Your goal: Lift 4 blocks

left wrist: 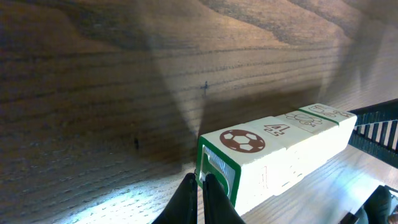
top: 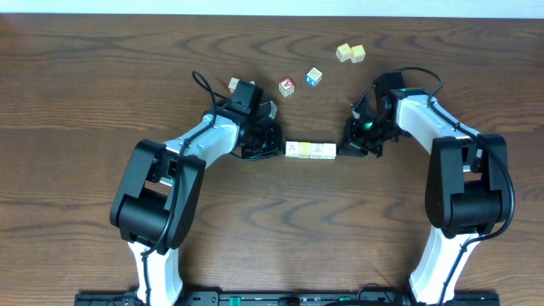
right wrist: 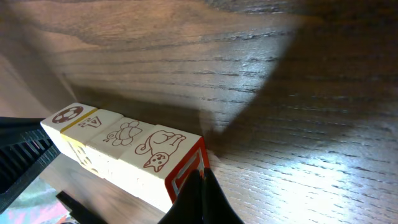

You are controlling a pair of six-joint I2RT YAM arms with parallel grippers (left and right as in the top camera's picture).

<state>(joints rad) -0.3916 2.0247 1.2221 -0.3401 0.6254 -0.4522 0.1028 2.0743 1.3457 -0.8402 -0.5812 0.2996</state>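
Observation:
Four cream blocks [top: 310, 151] form one straight row at the table's middle, pinched end to end between my two grippers. My left gripper [top: 281, 150] is shut, with its tips [left wrist: 200, 182] pressed against the green-framed end face of the football block [left wrist: 241, 142]. My right gripper [top: 341, 150] is shut too, and its tips [right wrist: 200, 175] push on the red-framed end face of the cat block [right wrist: 155, 151]. The two middle blocks show a 4 and a drawn animal. I cannot tell whether the row rests on the wood or hangs just above it.
A red-faced cube [top: 287, 86] and a blue-faced cube [top: 314, 76] lie behind the row. Two pale cubes [top: 350, 53] sit further back right. One more cube [top: 234, 84] lies beside the left arm's cable.

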